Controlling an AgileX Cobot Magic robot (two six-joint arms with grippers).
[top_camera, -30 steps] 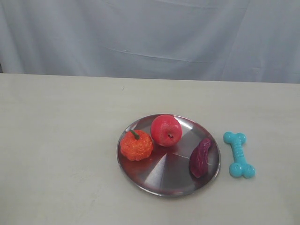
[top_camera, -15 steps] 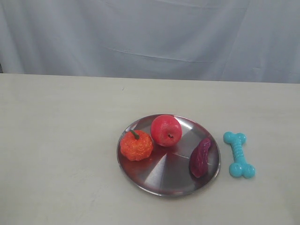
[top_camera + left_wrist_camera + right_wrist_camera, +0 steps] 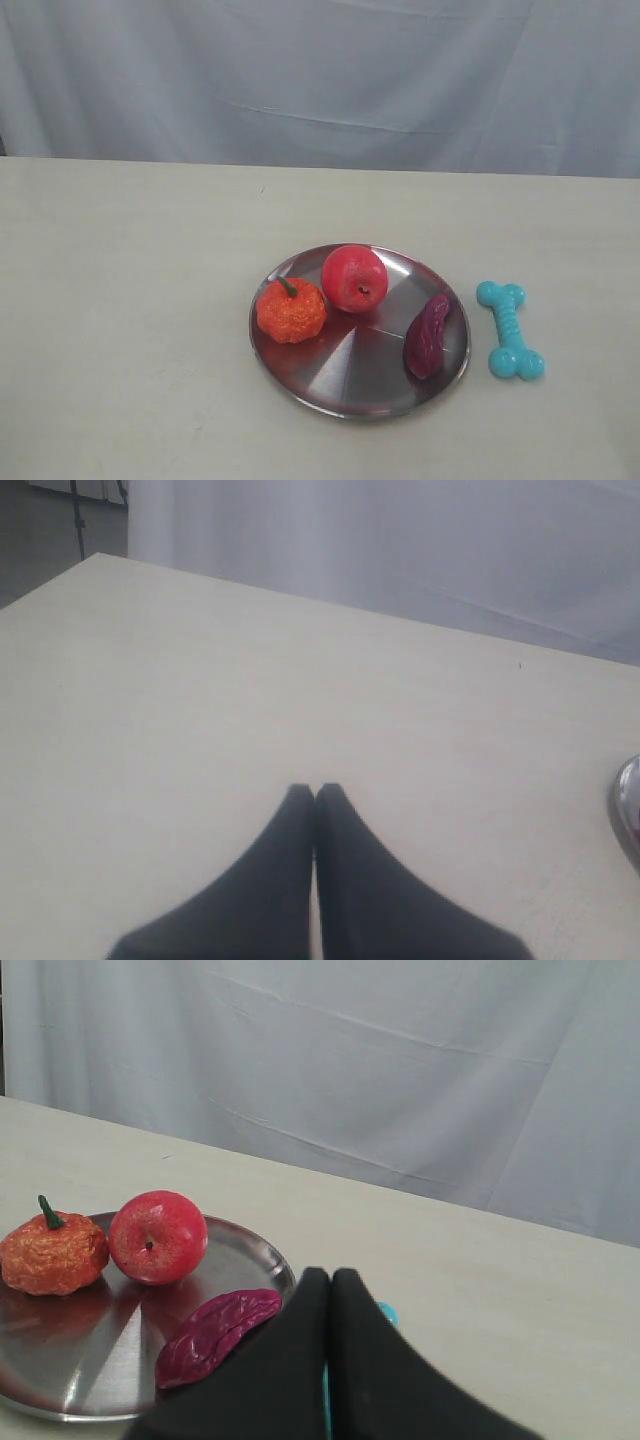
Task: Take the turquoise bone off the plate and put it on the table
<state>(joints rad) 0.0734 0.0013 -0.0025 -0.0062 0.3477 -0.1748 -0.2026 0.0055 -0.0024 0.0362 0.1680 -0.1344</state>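
Pale beige and matte, the table [image 3: 130, 300] is seen unchanged across the last second — no object is shifted, and no arm is caught in the exterior view. The silver plate [image 3: 350, 385] is set near the middle, and on it are carried a red apple [image 3: 354, 278], an orange pumpkin toy [image 3: 291, 310] and a dark purple oblong toy [image 3: 428, 335]. The turquoise bone [image 3: 510, 329] is found off the plate, flat on the table just beside the right rim and apart from it — so the task is judged to be fulfilled already, with nothing left to be lifted. The left gripper [image 3: 315, 795] is held low over the table with its jaws pressed together on nothing. The right gripper [image 3: 330, 1278] is likewise closed and empty near the bone, of which only a sliver is seen behind it.
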